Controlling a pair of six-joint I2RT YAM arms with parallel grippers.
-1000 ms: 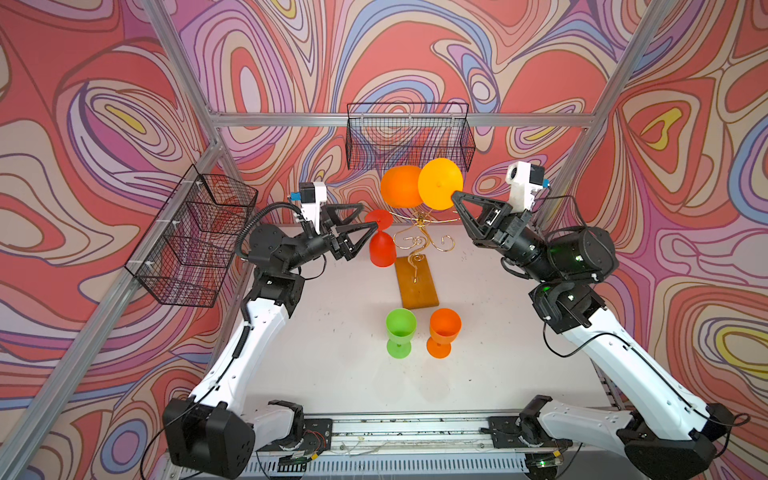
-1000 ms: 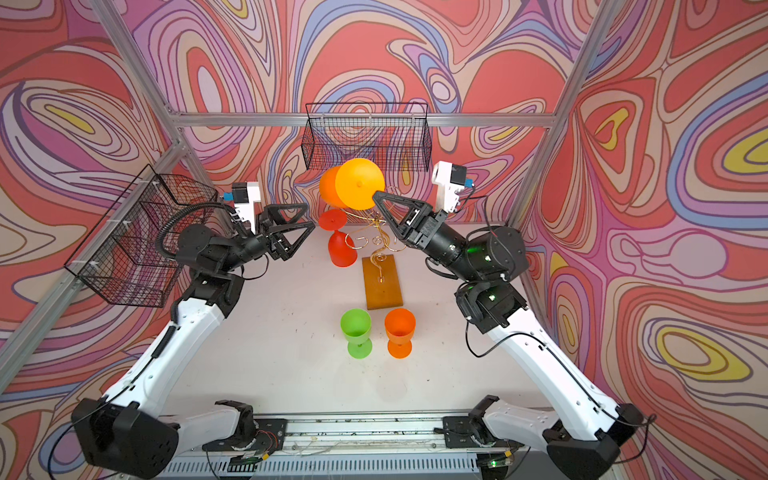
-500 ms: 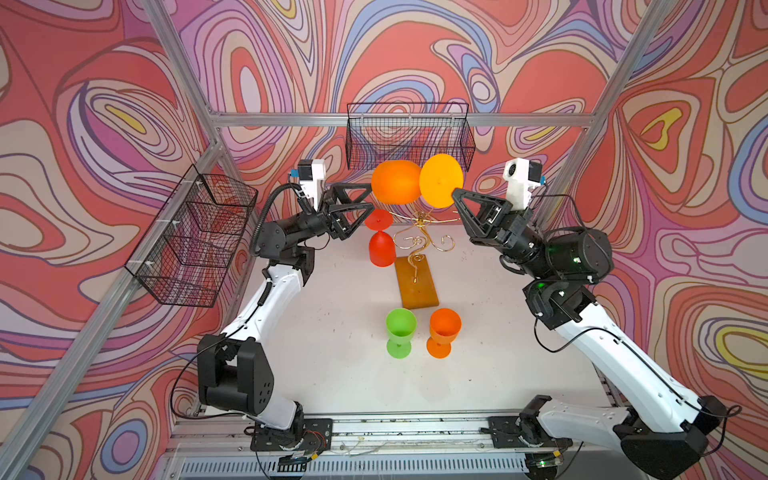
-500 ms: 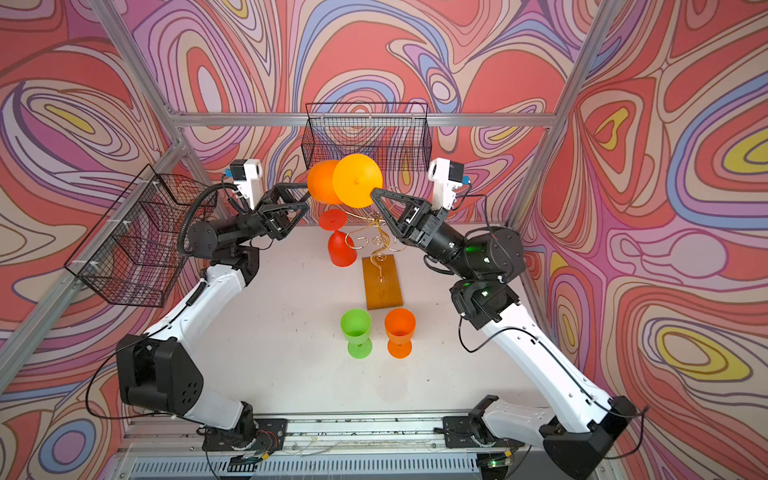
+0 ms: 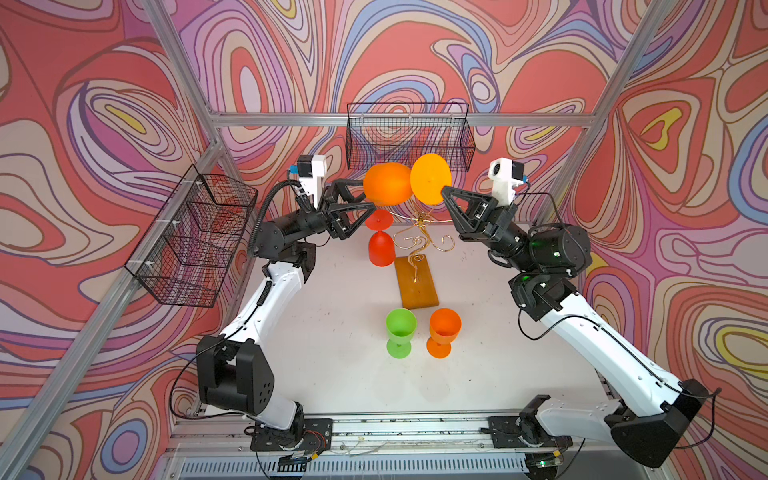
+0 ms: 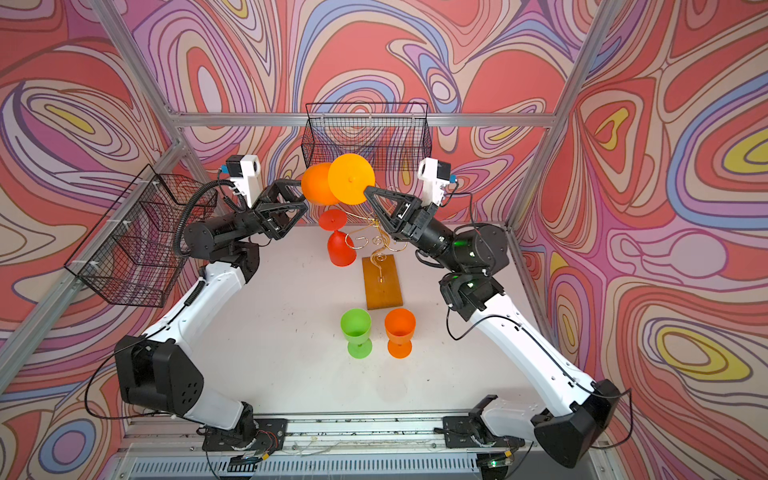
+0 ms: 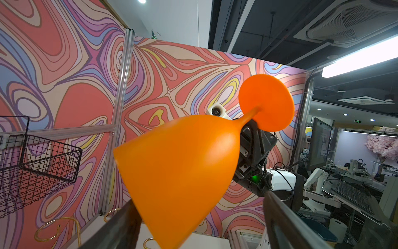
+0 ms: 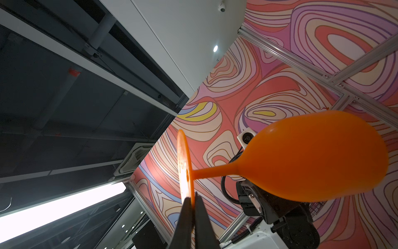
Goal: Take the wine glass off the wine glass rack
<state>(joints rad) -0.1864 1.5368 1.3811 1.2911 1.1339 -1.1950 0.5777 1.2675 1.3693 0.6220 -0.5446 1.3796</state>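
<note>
Wine glass, orange, lies sideways in the air above the wine glass rack, clear of its gold hooks. The right gripper pinches the rim of the glass's foot, jaws pressed tight on it. The left gripper stands spread wide around the bowl, one finger visibly apart from it. A red glass hangs upside down on the rack

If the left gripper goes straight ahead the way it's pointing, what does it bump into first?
Most likely the bowl of the orange wine glass that the right gripper pinches by its foot. The left gripper is open, with the bowl right ahead.
</note>
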